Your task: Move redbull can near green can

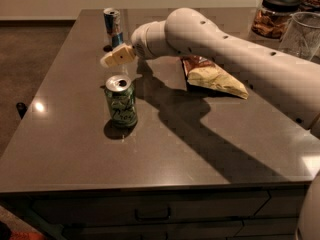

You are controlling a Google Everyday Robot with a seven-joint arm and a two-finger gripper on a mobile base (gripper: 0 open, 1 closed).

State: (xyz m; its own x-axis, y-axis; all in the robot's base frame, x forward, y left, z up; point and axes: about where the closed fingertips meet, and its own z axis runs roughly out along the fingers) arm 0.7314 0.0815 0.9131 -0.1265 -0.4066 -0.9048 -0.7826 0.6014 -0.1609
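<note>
Task status: not yet done. The redbull can (pixel 112 26) is seen upright on the counter (pixel 200 149), near the far edge, at about 12 o'clock from the green can (pixel 121 101) and well apart from it. The green can stands upright nearer the front of the counter, its open top visible. No lift or carry is in evidence; the whole of the transfer is judged to be left: reach, grasp, move, set down beside the green can.

Gripper (pixel 116 57): placed between the two cans, at 12 o'clock from the green can and roughly 6 o'clock from the redbull can, pointing toward 9 o'clock. Contact with either can is not seen. Whether it is open or closed cannot be told from this view; nothing is seen held in it.

Also noted: a chip bag (pixel 212 76) lying at 2 o'clock from the green can, partly under the arm (pixel 225 44).
</note>
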